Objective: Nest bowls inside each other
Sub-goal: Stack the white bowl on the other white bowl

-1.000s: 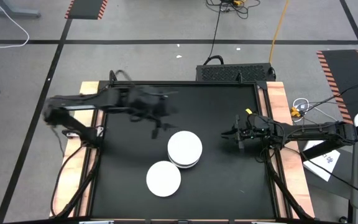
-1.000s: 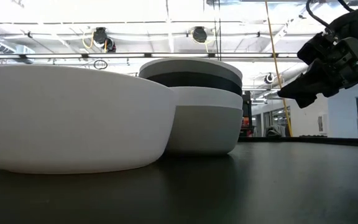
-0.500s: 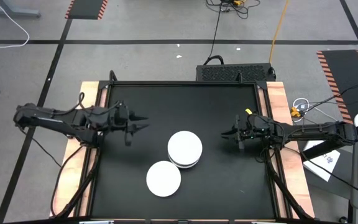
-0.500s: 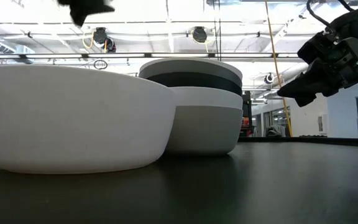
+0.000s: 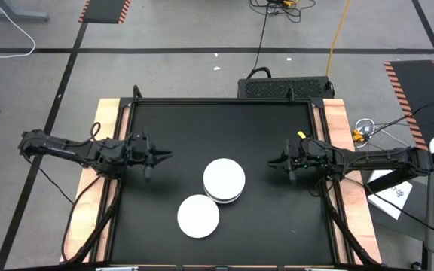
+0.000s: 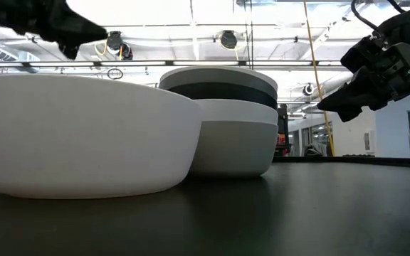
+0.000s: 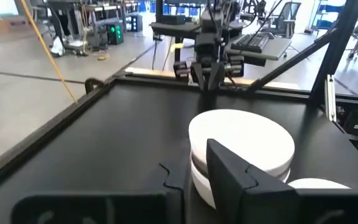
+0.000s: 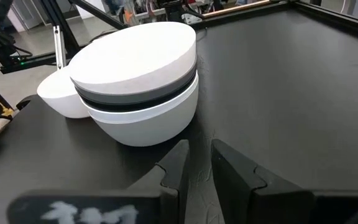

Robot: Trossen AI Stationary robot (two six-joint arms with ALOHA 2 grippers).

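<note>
A stack of nested bowls (image 5: 224, 179), white on top with grey and dark ones beneath, stands on its base near the middle of the black table; it also shows in the right wrist view (image 8: 135, 62). A single white bowl (image 5: 198, 215) sits on the table just near-left of it, close beside it (image 6: 84, 135). My left gripper (image 5: 163, 156) hovers shut near the table's left edge, pointing at the stack and well clear of it. My right gripper (image 5: 277, 162) hovers shut to the stack's right, above the table (image 6: 326, 107).
A raised wooden-sided frame (image 5: 328, 150) borders the black tabletop. A black box (image 5: 285, 86) with cables lies past the far edge. Bare tabletop stretches between each gripper and the bowls.
My left gripper has pulled back from above the stack toward the table's left edge, sinking a little, and its fingers have shut with nothing between them. The bowls have stayed where they were.
</note>
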